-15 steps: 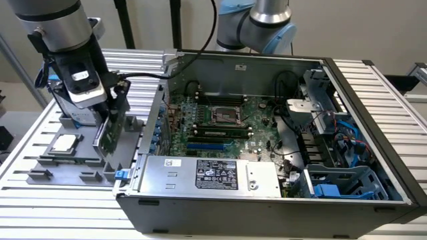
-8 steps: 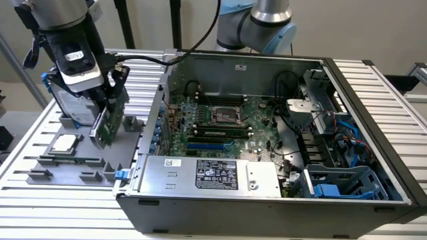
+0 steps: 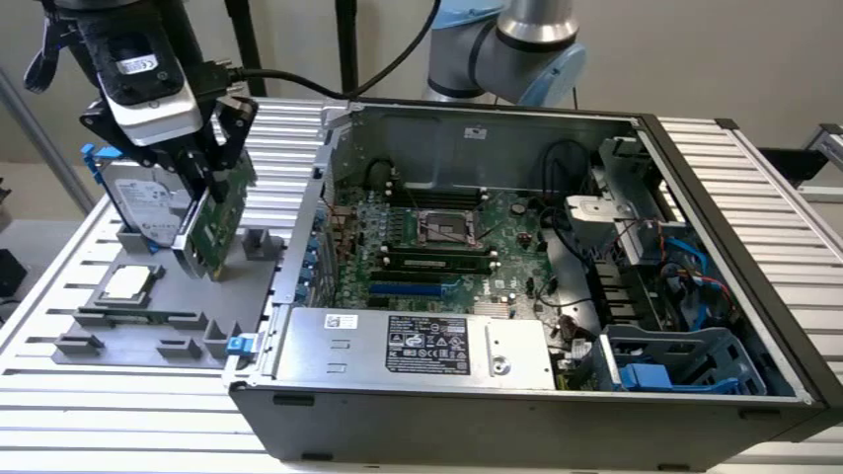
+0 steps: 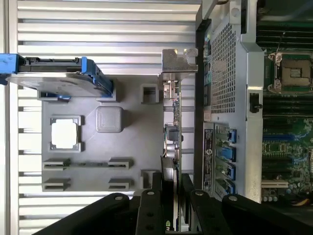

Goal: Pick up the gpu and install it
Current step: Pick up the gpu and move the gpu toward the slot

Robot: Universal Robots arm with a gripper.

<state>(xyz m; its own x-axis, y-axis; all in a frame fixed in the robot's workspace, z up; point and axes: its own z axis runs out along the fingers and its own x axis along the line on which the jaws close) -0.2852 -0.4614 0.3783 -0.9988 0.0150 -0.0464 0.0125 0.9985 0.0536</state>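
Note:
The gpu (image 3: pixel 217 219) is a thin green card standing on edge above the grey parts holder (image 3: pixel 158 296), beside the open computer case (image 3: pixel 527 296). My gripper (image 3: pixel 204 163) is shut on its upper edge. In the wrist view the gpu (image 4: pixel 171 122) runs edge-on away from the black fingers (image 4: pixel 155 196), with its silver bracket (image 4: pixel 177 61) at the far end. The large green motherboard (image 3: pixel 435 247) lies inside the case, with blue and black slots near its lower part.
A silver hard drive (image 3: pixel 145 197) with blue rails stands upright in the holder behind the gpu. A CPU chip (image 3: pixel 125 283) lies in the holder. The case wall (image 4: pixel 222 98) runs close alongside the card. A power supply (image 3: pixel 421 341) fills the case's near side.

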